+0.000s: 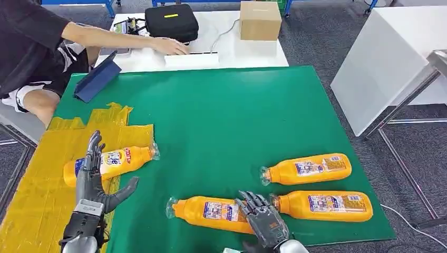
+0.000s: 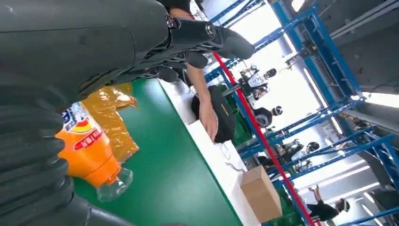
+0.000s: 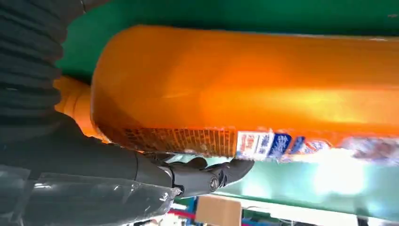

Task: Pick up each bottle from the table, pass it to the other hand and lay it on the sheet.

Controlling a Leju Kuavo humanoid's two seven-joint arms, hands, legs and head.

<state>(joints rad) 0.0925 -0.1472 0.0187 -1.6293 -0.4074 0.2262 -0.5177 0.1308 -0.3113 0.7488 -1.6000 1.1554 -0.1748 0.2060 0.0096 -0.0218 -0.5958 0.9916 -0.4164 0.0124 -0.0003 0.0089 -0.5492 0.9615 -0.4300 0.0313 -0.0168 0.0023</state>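
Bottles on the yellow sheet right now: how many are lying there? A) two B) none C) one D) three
C: one bottle lies on the yellow sheet by the left hand; the other three bottles lie on the green mat.

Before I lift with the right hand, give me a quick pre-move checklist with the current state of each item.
1. Right hand at the nearest bottle: ok, it lies over the bottle's base end.
2. Firm grip on it: not ok; the right wrist view shows fingers alongside the body only.
3. Left hand free for the handover: ok, fingers spread, holding nothing.
4. Room on the yellow sheet: ok, one bottle lies there.
5. Neighbouring bottle close to the right hand: not ok, its cap is beside the fingers.
6. Person's hand clear: ok, on the far white table.
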